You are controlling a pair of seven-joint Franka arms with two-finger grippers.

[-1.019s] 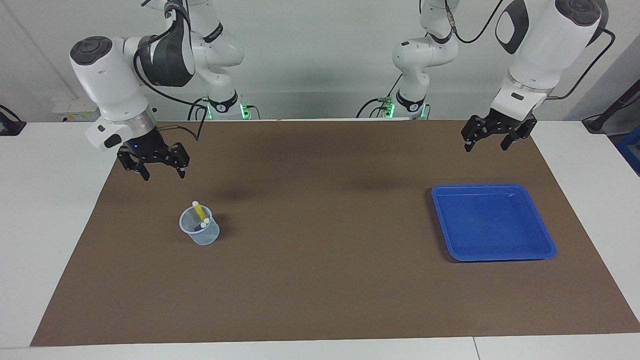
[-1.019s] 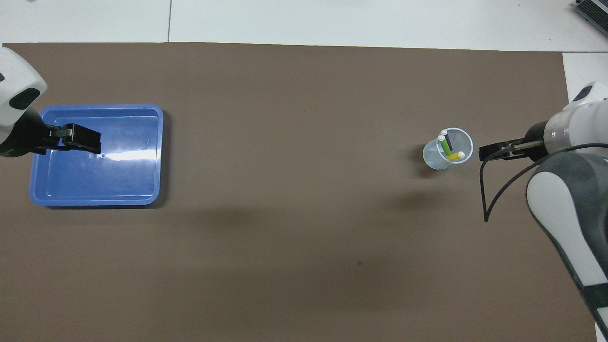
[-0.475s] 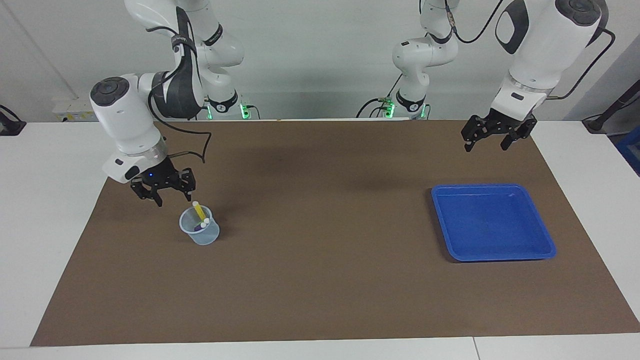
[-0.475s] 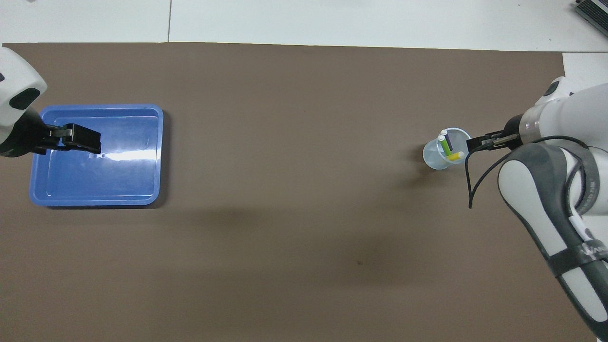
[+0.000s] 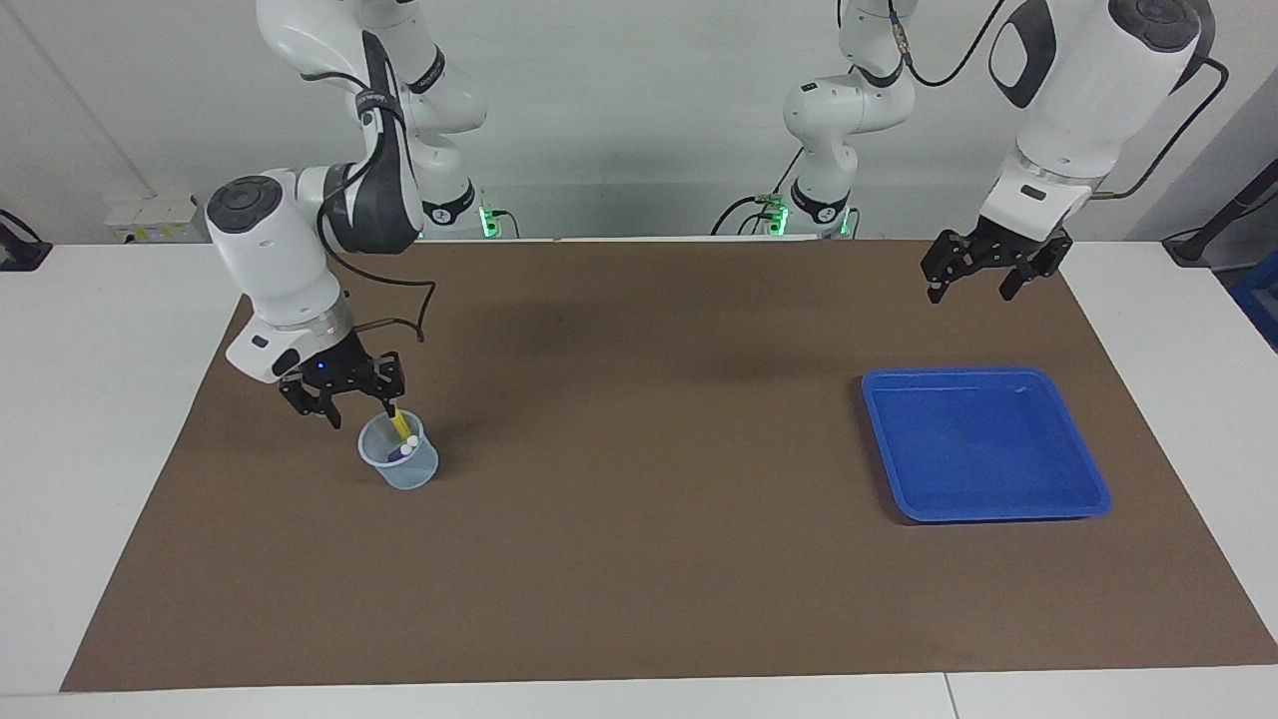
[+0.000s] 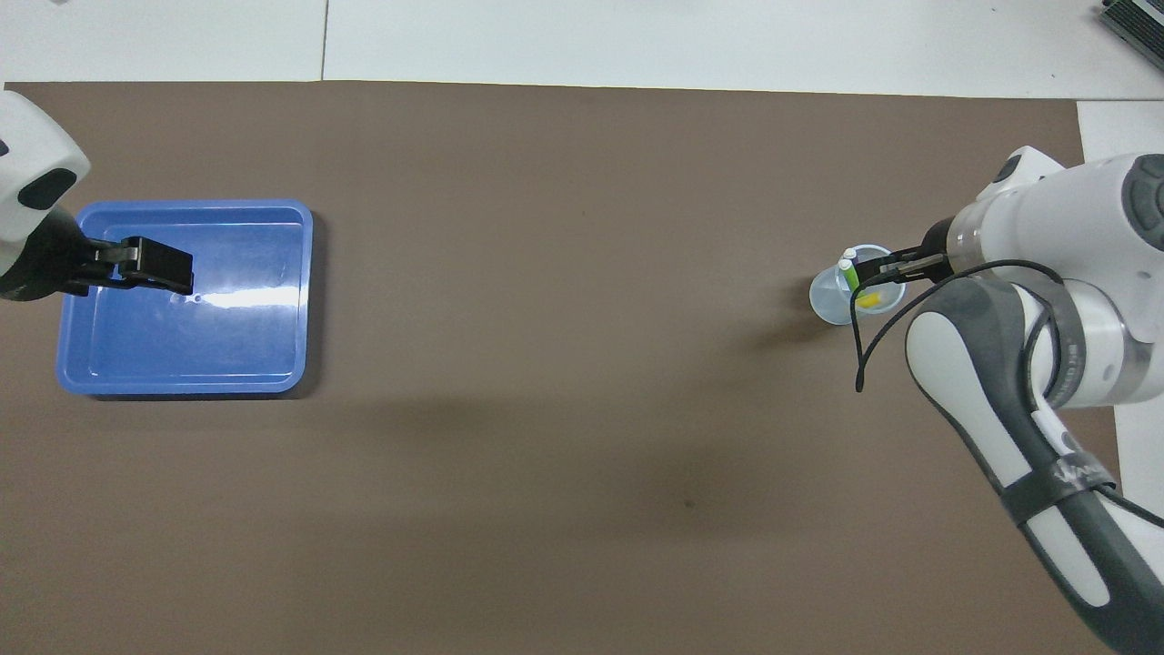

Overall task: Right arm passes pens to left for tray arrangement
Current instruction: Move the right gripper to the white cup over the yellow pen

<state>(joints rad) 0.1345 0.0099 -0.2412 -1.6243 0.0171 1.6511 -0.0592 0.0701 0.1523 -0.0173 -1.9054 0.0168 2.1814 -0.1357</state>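
Observation:
A clear plastic cup [image 5: 404, 469] [image 6: 829, 300] at the right arm's end of the mat holds the pens: a yellow one [image 5: 401, 424] leaning up out of it, a green one [image 6: 847, 273] and a purple one [image 5: 398, 452]. My right gripper [image 5: 361, 414] [image 6: 868, 273] hangs just over the cup's rim, open, one finger above the pens. The blue tray [image 5: 998, 516] [image 6: 182, 346] lies with nothing in it at the left arm's end. My left gripper [image 5: 966, 293] [image 6: 177, 268] waits open, high in the air by the tray.
A brown mat [image 5: 639, 559] covers most of the white table [image 5: 100, 399]. Between cup and tray the mat is bare. The right arm's black cable [image 6: 864, 346] loops down beside the cup.
My right gripper has come down and across to the cup, from beside it to over its rim, and its fingers have narrowed a little. The left arm has not moved.

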